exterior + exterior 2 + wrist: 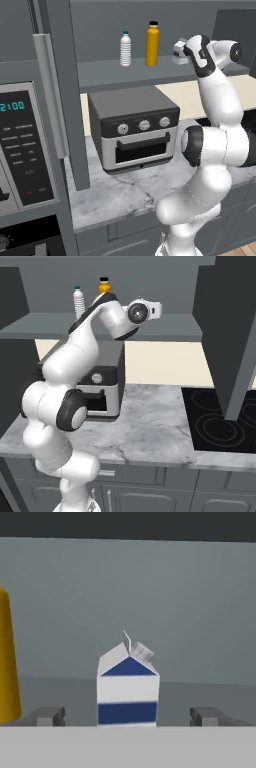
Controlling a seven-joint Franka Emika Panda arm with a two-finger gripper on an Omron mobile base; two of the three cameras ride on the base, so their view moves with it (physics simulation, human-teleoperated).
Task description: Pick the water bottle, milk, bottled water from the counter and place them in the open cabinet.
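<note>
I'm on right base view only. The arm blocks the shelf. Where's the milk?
Observer: The milk stands upright on the open cabinet shelf, between the wide-open gripper fingertips, touching neither.
Operator: Other two placed?
Observer: Yes. In left base view the water bottle and bottled water stand upright on the shelf, apart, left of the milk.
Operator: Milk crowding the orange one?
Observer: No. Hand view shows a clear gap between them.
</note>
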